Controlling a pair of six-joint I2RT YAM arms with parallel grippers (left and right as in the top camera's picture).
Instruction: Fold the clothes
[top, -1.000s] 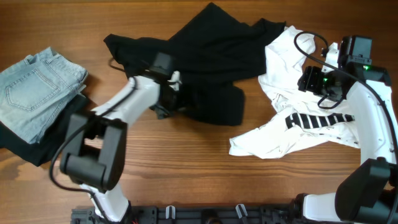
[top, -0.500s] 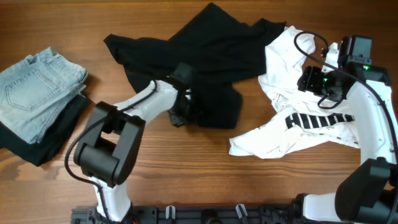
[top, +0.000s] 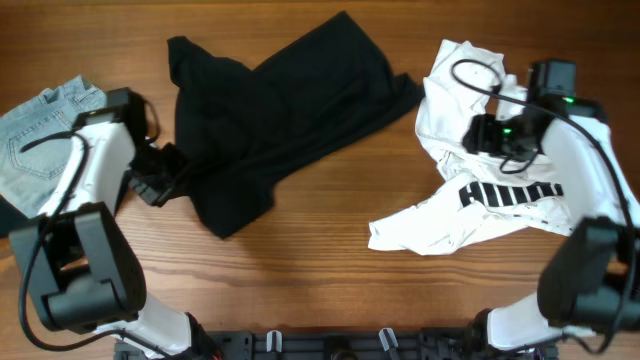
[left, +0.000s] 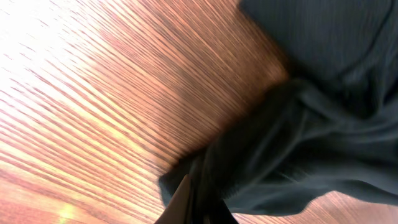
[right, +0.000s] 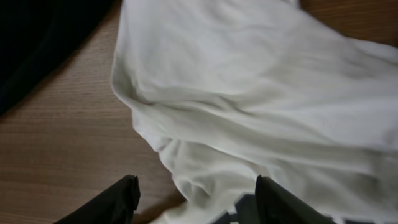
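Two garments lie unfolded: the black garment (top: 280, 110) toward the far edge, the white shirt (top: 470, 215) by the right edge. Near the left edge the left gripper (top: 165, 172) pinches the black garment's hem. Likely it is being laid flat, so the next move needs a squared corner. The right gripper (right: 194, 194) hangs spread over the white shirt. Folded jeans (top: 45, 135) sit at the left edge. No container shows.
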